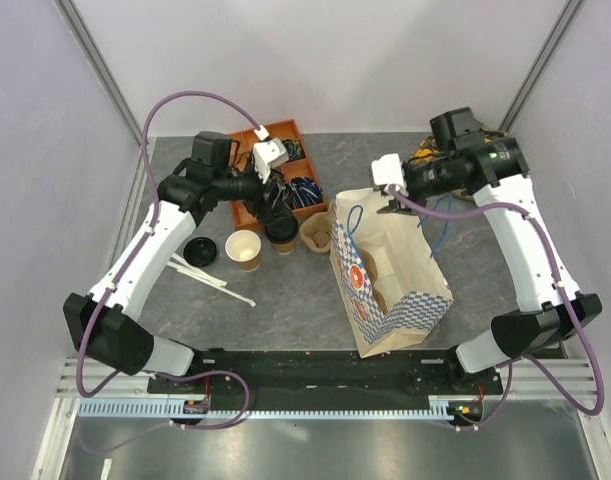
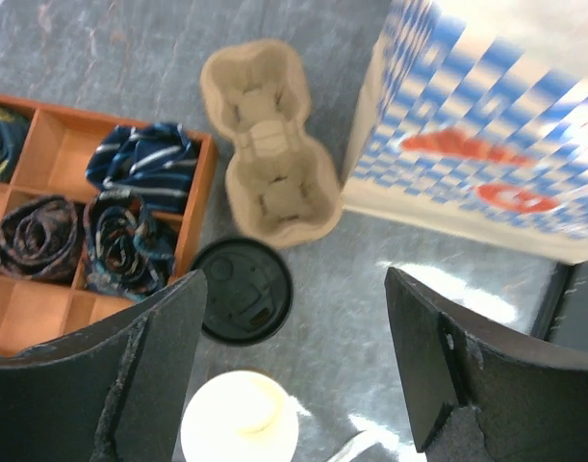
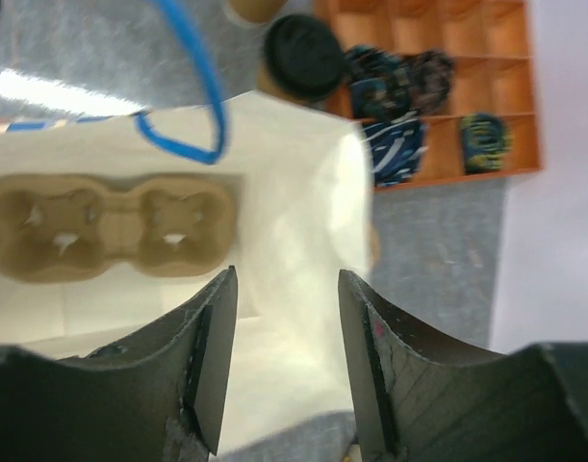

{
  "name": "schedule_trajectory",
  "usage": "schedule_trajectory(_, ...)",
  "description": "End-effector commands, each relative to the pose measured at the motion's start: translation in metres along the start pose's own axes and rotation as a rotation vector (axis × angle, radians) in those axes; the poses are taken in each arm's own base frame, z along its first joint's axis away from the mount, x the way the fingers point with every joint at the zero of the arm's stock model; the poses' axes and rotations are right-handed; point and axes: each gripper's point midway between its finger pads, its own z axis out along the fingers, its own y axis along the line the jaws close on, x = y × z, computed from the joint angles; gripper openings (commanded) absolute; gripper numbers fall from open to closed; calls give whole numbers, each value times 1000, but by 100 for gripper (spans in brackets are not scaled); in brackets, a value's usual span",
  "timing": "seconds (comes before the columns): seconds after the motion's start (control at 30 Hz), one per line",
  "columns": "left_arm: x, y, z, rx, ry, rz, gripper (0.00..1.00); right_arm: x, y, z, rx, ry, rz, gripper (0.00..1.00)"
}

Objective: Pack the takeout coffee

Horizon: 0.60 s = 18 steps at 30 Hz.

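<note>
The takeout coffee [image 1: 281,235], a brown cup with a black lid [image 2: 242,291], stands by the corner of the orange tray [image 1: 247,205]. My left gripper [image 2: 294,366] hangs open above it, with the lid beside the left finger and nothing held. The paper bag [image 1: 415,300] stands open at the right, with a cardboard cup carrier [image 3: 111,226] inside. My right gripper [image 3: 284,318] is over the bag's far end. Its jaws stand partly apart with the white bag wall [image 3: 294,192] showing between them. The coffee's lid [image 3: 306,56] shows beyond the bag.
A lidless cup [image 1: 244,249] and a loose black lid [image 1: 199,249] sit left of the coffee, with white sticks [image 1: 213,277] in front. A second cardboard carrier [image 2: 268,144] lies between the tray and the bag. Rolled ties [image 2: 130,221] fill part of the tray. Walls close in on both sides.
</note>
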Motion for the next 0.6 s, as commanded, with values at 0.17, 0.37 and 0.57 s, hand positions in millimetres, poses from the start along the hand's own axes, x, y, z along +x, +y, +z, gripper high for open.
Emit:
schedule_trajectory(0.17, -127, -46, -34, 232, -178, -53, 82, 30, 71, 17, -216, 64, 48, 52)
schedule_trajectory(0.37, -116, -56, -18, 231, -116, -147, 85, 43, 94, 28, -287, 77, 93, 51)
schedule_trajectory(0.57, -102, -56, 2, 211, -58, -383, 83, 56, 111, 36, -343, 64, 1, 50)
